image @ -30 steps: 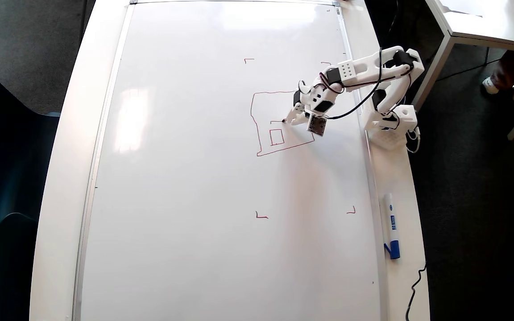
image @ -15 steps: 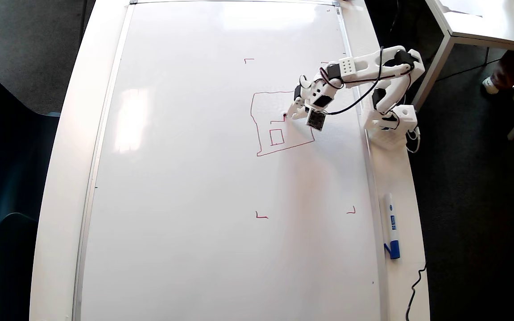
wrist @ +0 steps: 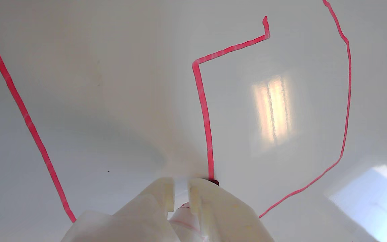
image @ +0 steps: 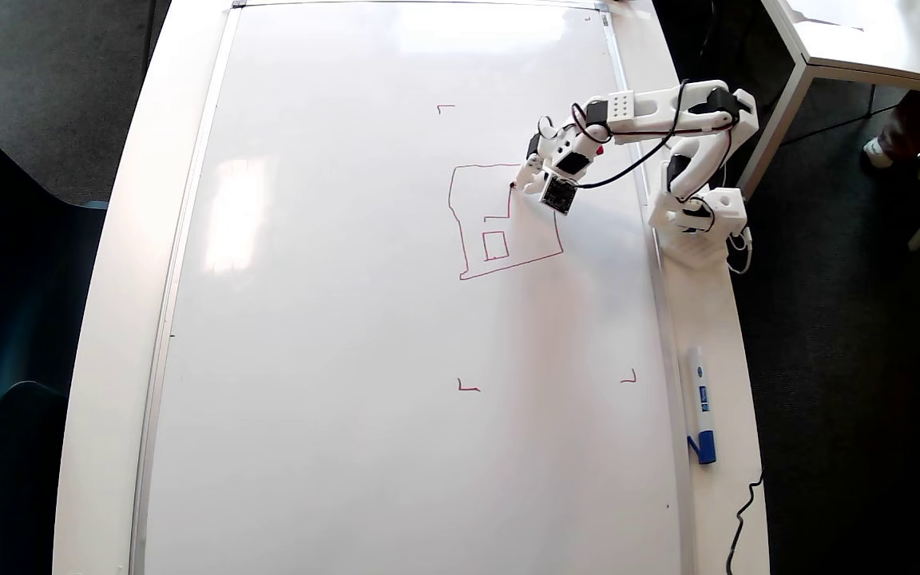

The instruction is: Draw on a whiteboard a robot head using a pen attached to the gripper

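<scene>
Red robot head [image: 500,224] drawing, unfinished, sits on the whiteboard [image: 348,319] just below-left of the gripper [image: 525,182] in overhead view; wobbly square w/ one small rectangle and an L-shaped line running up to the pen [wrist: 214,182] tip. In wrist view the gripper [wrist: 181,191] fingers [wrist: 162,195] are clenched on the pen, tip touching the board at the line's end; blue-capped marker [image: 699,403] lies well apart on the table rim [image: 109,319], far below the arm.

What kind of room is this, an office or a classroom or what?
Probably an office or a lab workspace. A whiteboard lies flat on a white table, another white table stands nearby on dark carpet, and a small robot arm is drawing on it.
</scene>
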You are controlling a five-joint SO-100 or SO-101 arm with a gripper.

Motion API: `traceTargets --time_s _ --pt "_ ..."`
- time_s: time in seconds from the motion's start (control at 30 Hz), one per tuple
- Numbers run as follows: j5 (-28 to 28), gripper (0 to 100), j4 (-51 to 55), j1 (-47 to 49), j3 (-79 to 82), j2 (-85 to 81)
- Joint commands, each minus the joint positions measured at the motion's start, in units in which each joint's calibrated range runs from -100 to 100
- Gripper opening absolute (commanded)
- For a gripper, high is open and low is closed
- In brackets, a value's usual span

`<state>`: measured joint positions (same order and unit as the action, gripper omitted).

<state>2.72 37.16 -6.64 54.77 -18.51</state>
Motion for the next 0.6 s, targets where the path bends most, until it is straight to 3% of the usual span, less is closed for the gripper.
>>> traceTargets --time_s 0.0,0.57 --pt "-0.42 1 -0.15 -0.55 -1.07 -1.41" --pt "0.01 1 -0.15 1.89 -19.14 15.62"
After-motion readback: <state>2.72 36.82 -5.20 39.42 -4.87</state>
